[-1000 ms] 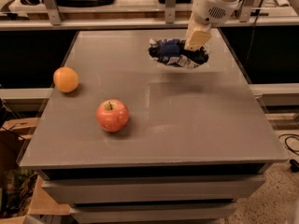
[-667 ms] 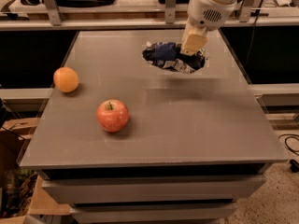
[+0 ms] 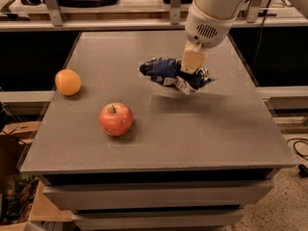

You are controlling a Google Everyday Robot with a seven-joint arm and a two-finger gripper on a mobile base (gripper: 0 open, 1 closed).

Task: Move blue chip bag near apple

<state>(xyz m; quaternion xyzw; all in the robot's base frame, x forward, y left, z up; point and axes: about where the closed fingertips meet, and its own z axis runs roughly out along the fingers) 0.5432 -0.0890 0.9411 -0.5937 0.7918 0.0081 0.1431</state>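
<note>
- In the camera view, a flat, matte grey table (image 3: 216, 129) with a thin dark edge is seen, and two wide grey drawer-like fronts (image 3: 154, 196) are stacked beneath it.
- Behind the far edge, a long pale shelf (image 3: 120, 6) on metal uprights is seen, with dark equipment on it.
- A speckled floor (image 3: 284, 206) is shown at the lower right, with a dark cable (image 3: 299, 150) lying on it. Brown cardboard (image 3: 9, 143) is seen at the lower left.
- White marks are seen on the blue chip bag (image 3: 166, 70), but no word can be made out.
- A vent of small holes is seen on the rounded white arm (image 3: 211, 18), which comes in from the upper right.
- The gripper (image 3: 191, 67) is placed over the far middle of the table, and its tan, blocky fingers (image 3: 193, 59) are closed onto the bag's right part.
- The bag is crinkled dark navy foil with silvery edges. It is held clear of the table, and a soft shadow is cast on the surface below it.
- The apple (image 3: 116, 119), round, red and yellow-speckled with a short stem, is set on the near left, well apart from the bag.
- A smooth orange fruit (image 3: 68, 82) is placed further left, near the table's left edge.
</note>
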